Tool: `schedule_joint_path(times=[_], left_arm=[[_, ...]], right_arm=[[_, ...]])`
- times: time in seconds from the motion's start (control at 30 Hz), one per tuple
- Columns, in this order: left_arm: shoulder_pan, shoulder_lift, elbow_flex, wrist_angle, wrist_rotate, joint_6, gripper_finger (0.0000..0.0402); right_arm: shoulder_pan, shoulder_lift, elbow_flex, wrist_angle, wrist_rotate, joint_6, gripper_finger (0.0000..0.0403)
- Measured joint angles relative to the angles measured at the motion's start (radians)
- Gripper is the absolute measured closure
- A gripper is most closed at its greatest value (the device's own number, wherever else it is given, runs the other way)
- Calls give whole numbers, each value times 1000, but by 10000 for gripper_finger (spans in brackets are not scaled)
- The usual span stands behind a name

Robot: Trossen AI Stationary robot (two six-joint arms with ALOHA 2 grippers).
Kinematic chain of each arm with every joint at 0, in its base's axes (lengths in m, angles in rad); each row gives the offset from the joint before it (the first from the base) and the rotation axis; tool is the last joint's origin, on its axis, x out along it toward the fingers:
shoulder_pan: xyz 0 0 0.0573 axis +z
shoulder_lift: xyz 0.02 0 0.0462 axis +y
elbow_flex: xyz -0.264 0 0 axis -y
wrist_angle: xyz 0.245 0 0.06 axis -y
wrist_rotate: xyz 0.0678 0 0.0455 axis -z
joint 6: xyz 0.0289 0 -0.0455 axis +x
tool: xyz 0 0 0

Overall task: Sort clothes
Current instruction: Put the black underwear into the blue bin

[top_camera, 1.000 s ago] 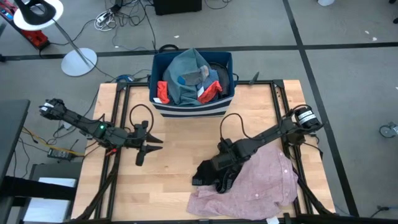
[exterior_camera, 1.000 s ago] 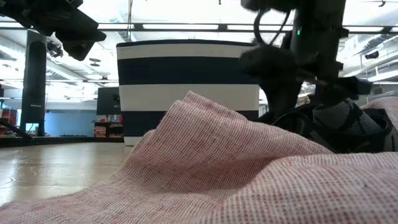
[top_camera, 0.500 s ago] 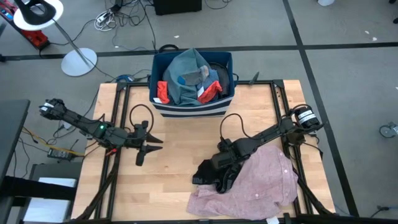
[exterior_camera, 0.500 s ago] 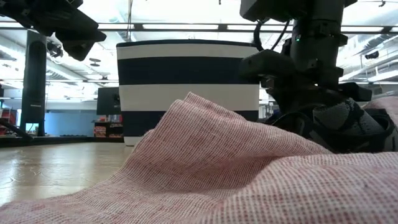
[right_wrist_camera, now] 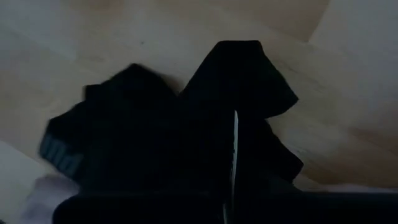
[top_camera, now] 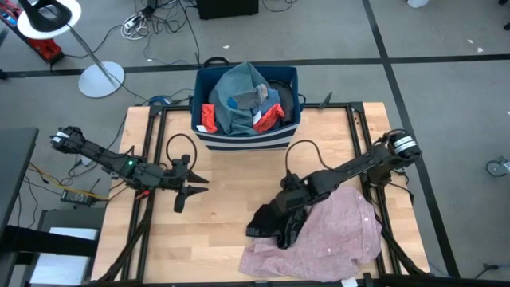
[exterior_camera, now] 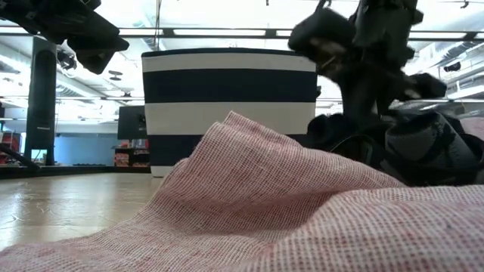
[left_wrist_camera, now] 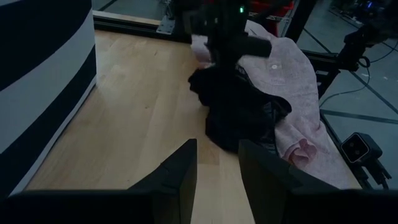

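The black garment (top_camera: 271, 223) lies crumpled on the wooden tabletop (top_camera: 231, 191), toward the front and a little right of the middle. One part of it rests on the bare wood, and the other part overlaps the edge of the large pink shirt (top_camera: 327, 235), which is spread flat at the front right corner. In the low view the pink shirt (exterior_camera: 249, 204) fills the foreground.

The right claw (top_camera: 280, 209) is down on top of the black garment. Its fingers are hidden against the dark fabric, so I cannot tell if they are released or clenched. The right wrist view shows mostly the black garment (right_wrist_camera: 186, 124) very close, with wood around it.

The dark blue bin with white stripes (top_camera: 247, 137) stands at the back edge of the tabletop. It holds a teal-grey garment (top_camera: 239, 100) with small red pieces (top_camera: 269, 118) beside it.

The left claw (top_camera: 191, 190) waits above the left side of the tabletop, well apart from the clothes. Its fingers (left_wrist_camera: 180, 174) are released, with a clear gap between them.
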Motion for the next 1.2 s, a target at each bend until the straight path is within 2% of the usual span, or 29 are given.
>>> schedule_joint_path(times=[0.13, 0.3, 0.5, 0.67, 0.8, 0.97, 1.2], left_arm=[[0, 0, 0, 0, 0, 0, 277], [0, 0, 0, 0, 0, 0, 277], [0, 0, 0, 0, 0, 0, 277], [0, 0, 0, 0, -2, 0, 277], [0, 0, 0, -7, -11, 28, 277], [0, 0, 0, -8, -34, 53, 277], [0, 0, 0, -31, -44, 53, 277]], right_arm=[[0, -65, 19, -79, 43, 4, 398], [0, -123, 129, -275, 112, -26, 399], [-7, -151, 336, -501, 190, -78, 399], [-11, -144, 552, -648, 347, -111, 399], [-43, -143, 696, -659, 434, -203, 399], [-107, -143, 823, -610, 492, -350, 399], [-228, -143, 918, -333, 522, -644, 399]])
